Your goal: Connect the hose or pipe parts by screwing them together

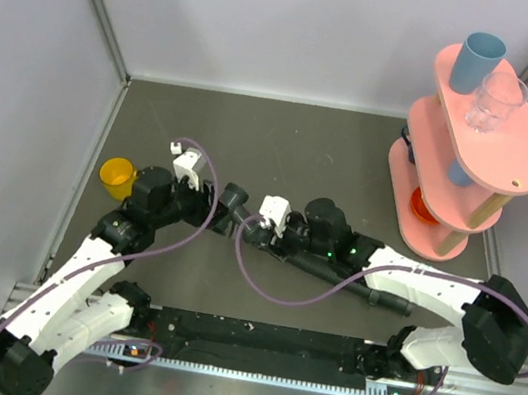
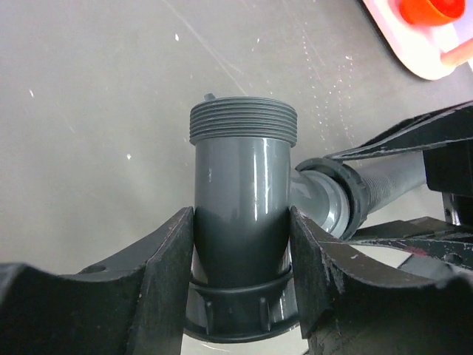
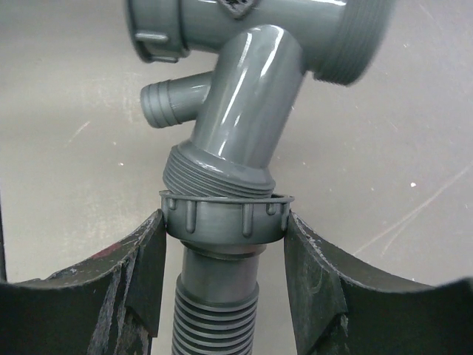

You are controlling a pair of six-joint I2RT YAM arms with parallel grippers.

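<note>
The dark grey branch fitting [image 1: 234,199] is off the table between both arms. My left gripper [image 1: 212,202] is shut on its straight tube [image 2: 240,185], whose threaded end [image 2: 242,122] points away from the wrist. The black ribbed hose [image 1: 346,280] trails right across the table to its far collar [image 1: 396,303]. My right gripper [image 3: 224,222] is shut on the hose's near collar nut [image 3: 224,216], one finger against each side. The fitting's angled branch [image 3: 247,111] enters that nut, with a few turns of its thread [image 3: 214,177] still showing above the rim.
A yellow cup [image 1: 116,176] stands at the left near the wall. At the back right stands a pink tiered shelf [image 1: 514,158] carrying a blue cup [image 1: 477,61], a clear glass [image 1: 496,103] and a red-orange item [image 1: 423,206]. Purple cables [image 1: 270,285] loop over the table.
</note>
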